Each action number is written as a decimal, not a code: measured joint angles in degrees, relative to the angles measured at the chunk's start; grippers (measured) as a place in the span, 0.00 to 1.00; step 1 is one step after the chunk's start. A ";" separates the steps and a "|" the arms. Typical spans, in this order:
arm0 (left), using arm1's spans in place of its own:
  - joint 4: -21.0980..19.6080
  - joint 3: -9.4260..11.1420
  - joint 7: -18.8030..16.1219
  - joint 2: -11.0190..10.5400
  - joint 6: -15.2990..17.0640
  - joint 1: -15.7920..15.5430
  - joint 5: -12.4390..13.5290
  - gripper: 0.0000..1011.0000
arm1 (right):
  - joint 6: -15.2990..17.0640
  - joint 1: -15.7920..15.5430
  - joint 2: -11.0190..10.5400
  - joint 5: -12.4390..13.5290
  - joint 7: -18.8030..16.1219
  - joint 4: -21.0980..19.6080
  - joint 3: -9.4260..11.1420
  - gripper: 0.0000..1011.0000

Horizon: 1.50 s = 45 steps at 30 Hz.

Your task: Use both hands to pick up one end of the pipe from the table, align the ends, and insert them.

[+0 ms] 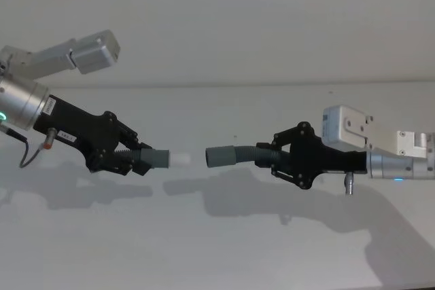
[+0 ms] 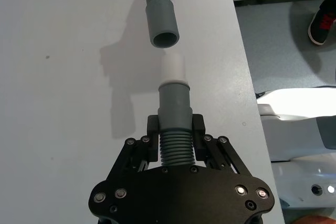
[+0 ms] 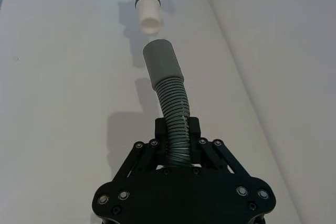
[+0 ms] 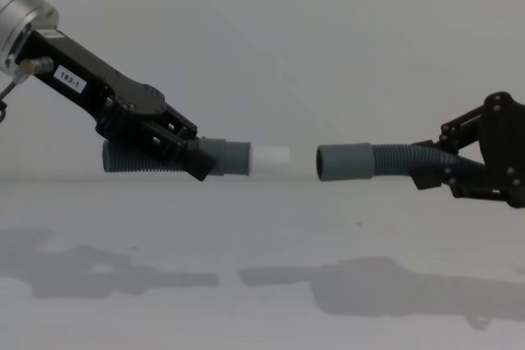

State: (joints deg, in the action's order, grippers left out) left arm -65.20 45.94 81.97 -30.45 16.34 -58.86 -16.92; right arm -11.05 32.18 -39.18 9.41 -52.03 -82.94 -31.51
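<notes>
1. White matte counter (image 1: pixel 204 256) below, pale wall (image 4: pixel 328 22) behind, grey shadows (image 4: pixel 385 293) of both arms lying across the surface.
2. Small white label (image 4: pixel 70 79) on the long black body of the left gripper (image 4: pixel 193 157), reading "103-1" in the chest view; too small to read in the head view.
3. Left gripper reaching in from the left and tilted down toward the middle, jaws pinching the left hose (image 4: pixel 131 156) on its ribs, right behind the grey cuff (image 4: pixel 234 157).
4. Ribbed tail of that piece sticking out behind the jaws; cuff and narrower white tip (image 4: pixel 271 157) sticking out in front.
5. Right gripper (image 1: pixel 265 154) reaching in from the right, jaws pinching the right hose (image 1: pixel 246 155) on its ribs, some way back from the plain grey sleeve (image 1: pixel 221 157).
6. Short ribbed stretch curving gently forward of those jaws and ending in the sleeve.
7. Both pieces held clear above the counter, about level with each other, between the two grippers.
8. Tip pointing at the open mouth of the sleeve, near it but apart, with a narrow gap and no contact.
9. Seen from the left wrist: hollow sleeve mouth (image 2: pixel 165 39) facing the tip (image 2: pixel 172 66), nearly in line.
10. Seen from the right wrist: sleeve (image 3: pixel 161 64) leading, tip (image 3: pixel 150 18) just beyond it, nothing inserted.
</notes>
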 joint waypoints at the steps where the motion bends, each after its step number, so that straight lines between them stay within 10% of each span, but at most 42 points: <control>1: 0.00 0.00 0.00 0.00 0.00 0.00 0.00 0.33 | 0.01 0.01 0.04 0.02 0.03 -0.01 -0.03 0.21; 45: 0.00 0.00 0.00 0.00 0.00 0.00 0.00 0.33 | 1.25 -0.66 0.60 2.70 2.19 -1.64 -2.05 0.21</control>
State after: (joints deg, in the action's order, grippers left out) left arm -65.21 45.94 81.97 -30.46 16.34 -58.86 -16.92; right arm -9.79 31.52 -38.58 12.11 -49.84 -84.57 -33.55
